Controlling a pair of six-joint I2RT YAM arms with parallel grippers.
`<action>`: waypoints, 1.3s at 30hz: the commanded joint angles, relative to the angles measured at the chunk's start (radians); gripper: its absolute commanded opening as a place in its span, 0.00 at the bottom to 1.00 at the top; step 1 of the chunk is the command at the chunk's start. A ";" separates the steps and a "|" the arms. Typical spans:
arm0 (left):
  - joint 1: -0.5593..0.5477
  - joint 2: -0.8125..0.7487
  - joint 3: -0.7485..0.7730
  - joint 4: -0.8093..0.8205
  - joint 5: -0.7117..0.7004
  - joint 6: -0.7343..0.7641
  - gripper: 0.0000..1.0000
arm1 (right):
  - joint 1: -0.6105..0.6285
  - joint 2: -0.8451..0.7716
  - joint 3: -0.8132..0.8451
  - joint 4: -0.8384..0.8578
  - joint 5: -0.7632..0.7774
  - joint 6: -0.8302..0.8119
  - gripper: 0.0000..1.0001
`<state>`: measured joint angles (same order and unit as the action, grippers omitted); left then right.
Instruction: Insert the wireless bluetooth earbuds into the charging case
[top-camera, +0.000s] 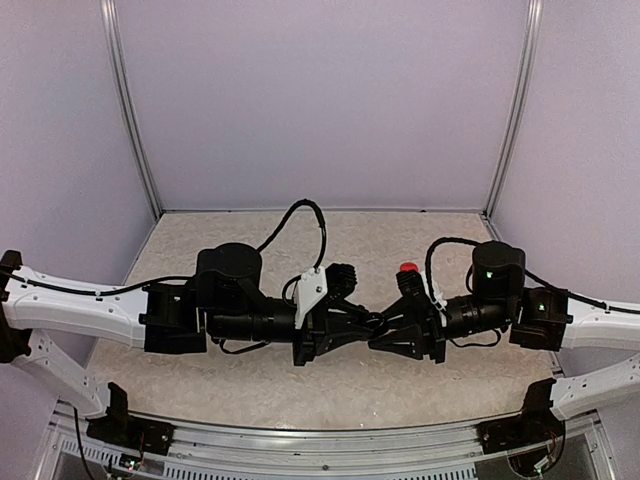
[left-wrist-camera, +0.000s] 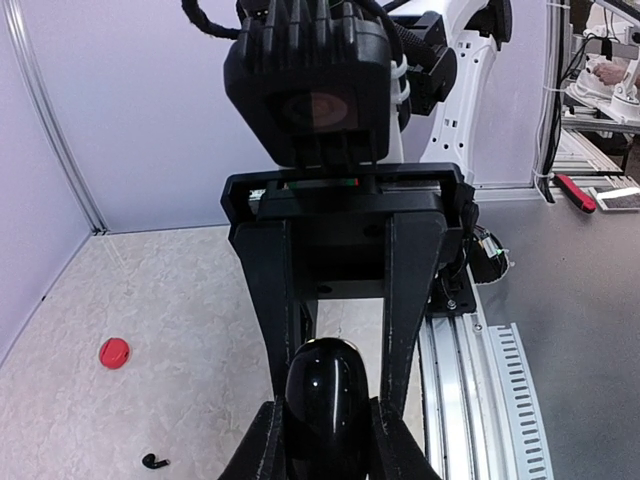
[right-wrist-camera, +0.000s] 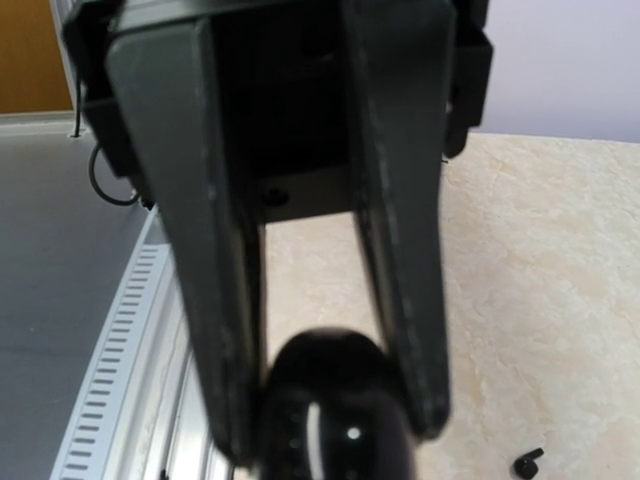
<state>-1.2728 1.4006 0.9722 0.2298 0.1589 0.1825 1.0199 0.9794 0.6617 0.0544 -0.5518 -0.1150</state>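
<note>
Your left pincer clasps, and your right pincer is closing on, the glossy charging case. It looks light, rigid and slippery, so squeeze its flanks gently.

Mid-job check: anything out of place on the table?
One black earbud lies loose on the table, outside the black case that the left gripper holds. A red round piece sits alone farther off.

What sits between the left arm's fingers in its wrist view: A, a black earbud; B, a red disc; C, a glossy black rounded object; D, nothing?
C: the left fingers press both sides of the glossy black rounded object, while the red disc and black earbud lie apart on the table.
</note>
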 joint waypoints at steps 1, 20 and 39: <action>0.007 -0.010 0.017 0.014 0.005 0.004 0.11 | 0.007 -0.010 0.012 0.028 -0.008 0.013 0.33; 0.007 -0.015 0.010 0.016 -0.030 0.001 0.27 | 0.008 -0.020 0.001 0.045 -0.001 0.035 0.15; 0.062 -0.105 -0.034 0.065 -0.115 -0.010 0.38 | 0.008 -0.019 -0.010 0.041 -0.028 0.025 0.06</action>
<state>-1.2270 1.3182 0.9562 0.2489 0.0952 0.1822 1.0199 0.9756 0.6601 0.0963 -0.5545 -0.0856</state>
